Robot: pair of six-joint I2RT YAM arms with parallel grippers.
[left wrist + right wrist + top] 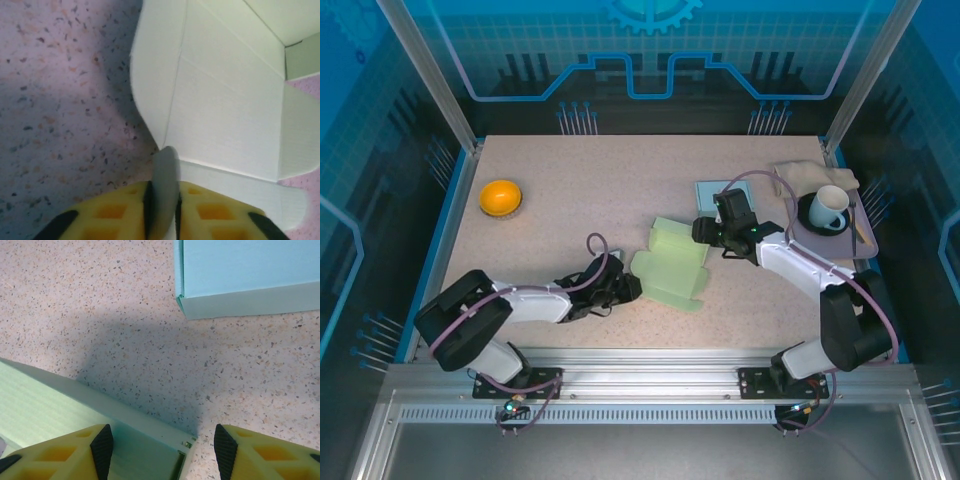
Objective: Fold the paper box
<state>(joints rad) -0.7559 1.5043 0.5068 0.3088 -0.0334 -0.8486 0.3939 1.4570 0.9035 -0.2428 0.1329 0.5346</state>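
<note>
The speckled desk [570, 170] holds an orange bowl [501, 197] at far left, with the pale green paper box [670, 265] lying open near the middle. The left pincer [632, 289] is clamped on a thin flap at its left edge. The right pincer [704, 232] stands with its jaws apart over its right wall, near a light blue box [715, 188].

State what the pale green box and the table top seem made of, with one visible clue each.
Pale green box: probably thin matte paperboard; it shows scored crease lines and flat flaps. Table top: possibly speckled laminate or stone composite; fine dark and orange flecks, no gloss.
</note>
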